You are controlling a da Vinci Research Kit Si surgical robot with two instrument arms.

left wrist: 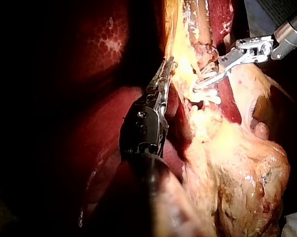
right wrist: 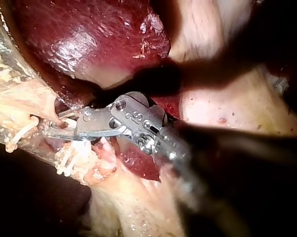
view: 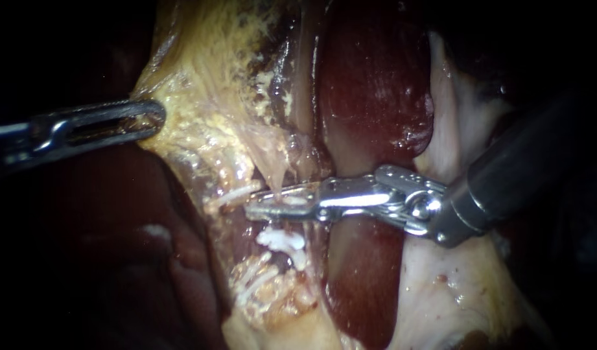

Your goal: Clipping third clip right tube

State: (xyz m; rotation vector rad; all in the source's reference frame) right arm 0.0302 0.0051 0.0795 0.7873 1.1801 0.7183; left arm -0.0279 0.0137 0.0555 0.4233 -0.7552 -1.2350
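Right wrist view, right instrument (right wrist: 52, 130) alone

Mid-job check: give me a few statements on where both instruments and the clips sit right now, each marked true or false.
1. The left instrument grips the yellowish tissue. True.
2. The right instrument hangs over bare liver, away from any tube. False: its tip sits at a thin pale tube.
3. White clips already lie close to the right instrument's tip. True.
4. The two instruments touch each other. False: they are well apart, with yellowish tissue between them.
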